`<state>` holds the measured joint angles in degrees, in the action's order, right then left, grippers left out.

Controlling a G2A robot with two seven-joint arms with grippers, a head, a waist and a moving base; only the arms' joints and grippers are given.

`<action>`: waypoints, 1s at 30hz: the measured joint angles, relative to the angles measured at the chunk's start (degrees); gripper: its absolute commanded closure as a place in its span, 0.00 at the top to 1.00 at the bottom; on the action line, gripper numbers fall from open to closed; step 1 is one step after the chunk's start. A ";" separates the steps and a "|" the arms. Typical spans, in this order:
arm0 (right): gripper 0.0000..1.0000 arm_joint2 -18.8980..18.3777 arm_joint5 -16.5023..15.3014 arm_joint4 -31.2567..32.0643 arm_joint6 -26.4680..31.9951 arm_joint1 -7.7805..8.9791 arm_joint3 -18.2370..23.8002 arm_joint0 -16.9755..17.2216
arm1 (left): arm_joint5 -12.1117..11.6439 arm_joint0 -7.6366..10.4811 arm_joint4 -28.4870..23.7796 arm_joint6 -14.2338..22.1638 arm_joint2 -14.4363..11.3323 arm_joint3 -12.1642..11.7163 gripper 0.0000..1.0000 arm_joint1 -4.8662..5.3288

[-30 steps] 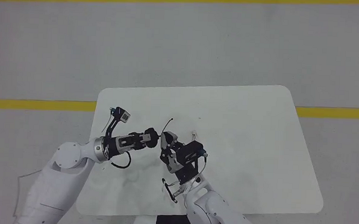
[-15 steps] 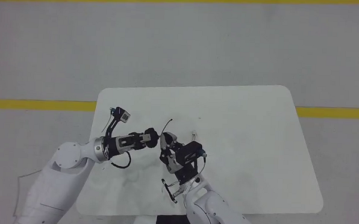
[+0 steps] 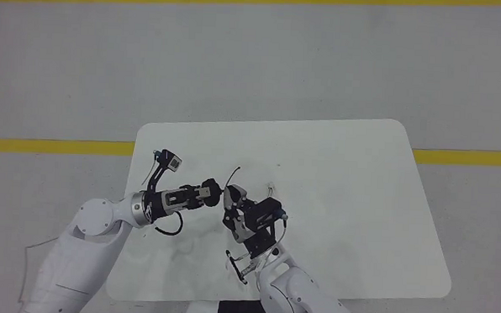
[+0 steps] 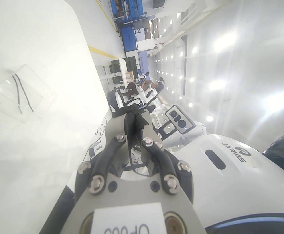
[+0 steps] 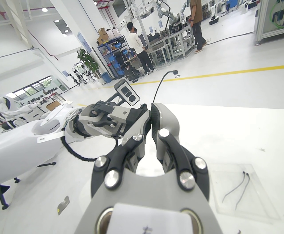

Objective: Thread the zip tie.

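Note:
A thin black zip tie (image 3: 233, 173) stands up above the white table (image 3: 360, 161) left of its middle. In the right wrist view the zip tie (image 5: 158, 86) rises in a curve from my right gripper (image 5: 151, 115), which is shut on its lower part, and its small head is at the top. My left gripper (image 3: 218, 189) comes in from the left and meets the right gripper (image 3: 229, 196) tip to tip. In its own view the left gripper (image 4: 133, 115) is shut, with a black piece of the zip tie (image 4: 134, 109) at its tips.
A clear flat tray (image 5: 239, 188) lies on the table beside the grippers with two spare black zip ties (image 5: 236, 188) in it; the same tray (image 4: 33, 97) appears in the left wrist view. The table's right half is bare.

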<state>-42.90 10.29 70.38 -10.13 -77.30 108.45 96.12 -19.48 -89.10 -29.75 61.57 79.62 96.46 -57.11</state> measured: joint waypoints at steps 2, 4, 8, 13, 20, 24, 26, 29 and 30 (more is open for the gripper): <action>0.00 -0.03 -0.02 0.03 0.14 0.00 0.02 0.03 | 0.00 0.00 0.00 0.00 0.00 0.00 0.00 0.00; 0.00 -0.05 -0.05 0.00 0.24 0.00 0.03 0.05 | 0.00 0.00 0.00 0.00 0.00 0.00 0.00 0.00; 0.18 -0.07 -0.08 -0.05 0.30 -0.01 0.03 0.07 | 0.00 0.00 0.00 0.00 0.00 0.00 0.00 0.00; 0.49 -0.21 0.09 0.13 0.32 0.01 0.19 0.22 | 0.00 0.00 0.00 0.00 0.00 0.00 0.00 0.00; 0.75 -0.92 0.24 0.89 0.19 0.15 0.82 1.04 | 0.00 0.00 0.00 0.00 0.00 0.00 0.00 0.00; 0.75 -1.62 0.16 1.81 -0.06 0.36 1.26 1.91 | 0.00 0.00 0.00 0.00 0.00 0.00 0.00 0.00; 0.72 -2.02 0.11 2.37 -0.27 0.50 1.40 2.44 | 0.00 0.00 0.00 0.00 0.00 0.00 0.00 0.00; 0.64 -2.88 0.40 3.60 -0.82 0.80 1.50 3.61 | 0.00 0.00 0.00 0.00 0.00 0.00 0.00 0.00; 0.66 -3.25 0.54 4.00 -1.06 0.92 1.56 4.09 | 0.00 0.00 0.00 0.00 0.00 0.00 0.00 0.00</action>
<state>-46.14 10.83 74.38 -11.18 -76.38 110.01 100.21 -19.48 -89.10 -29.75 61.57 79.62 96.46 -57.11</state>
